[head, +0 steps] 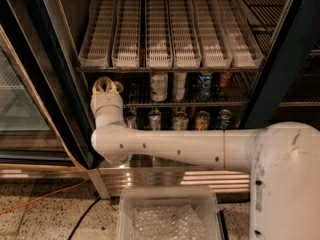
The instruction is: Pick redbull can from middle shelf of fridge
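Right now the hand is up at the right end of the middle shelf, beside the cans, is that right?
No. In the camera view the hand is at the left end of the middle shelf, not the right end, beside the cans.

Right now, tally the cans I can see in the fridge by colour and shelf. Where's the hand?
White-labelled cans, middle shelf: 2
Blue can, same shelf: 1
Reddish can, same shelf: 1
Lower-rack cans: 5
Total: 9 clearly seen. The hand is at the middle shelf's left end; any dark can beside it is too dim to count.
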Motion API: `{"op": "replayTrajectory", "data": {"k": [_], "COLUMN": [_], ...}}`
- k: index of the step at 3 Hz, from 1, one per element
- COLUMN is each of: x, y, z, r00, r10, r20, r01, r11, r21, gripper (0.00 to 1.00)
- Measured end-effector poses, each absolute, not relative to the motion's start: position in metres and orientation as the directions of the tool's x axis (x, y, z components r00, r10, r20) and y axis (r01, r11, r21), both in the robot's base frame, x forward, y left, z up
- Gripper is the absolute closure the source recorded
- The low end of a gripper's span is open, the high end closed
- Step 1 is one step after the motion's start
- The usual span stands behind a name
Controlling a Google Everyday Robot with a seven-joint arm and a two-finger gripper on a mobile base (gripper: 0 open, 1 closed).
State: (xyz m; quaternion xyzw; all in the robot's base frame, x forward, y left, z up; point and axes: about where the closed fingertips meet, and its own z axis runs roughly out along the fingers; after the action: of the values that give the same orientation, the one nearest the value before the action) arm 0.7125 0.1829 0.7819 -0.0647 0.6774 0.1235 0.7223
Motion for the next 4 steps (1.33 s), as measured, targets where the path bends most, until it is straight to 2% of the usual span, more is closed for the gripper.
{"op": "replayTrajectory", "data": {"k": [2, 4], "x": [0.657, 0.606], "y": [0.165, 0.113], "z": [0.773, 0.766], "r00": [-0.042, -0.092], "r10": [0.205, 0.175], "r20": [-0.978, -0.980], "r01": [-0.336, -0.403], "r11": [0.919, 0.894], "r21": [0.207, 0.197], "gripper": [1.00, 1.00]}}
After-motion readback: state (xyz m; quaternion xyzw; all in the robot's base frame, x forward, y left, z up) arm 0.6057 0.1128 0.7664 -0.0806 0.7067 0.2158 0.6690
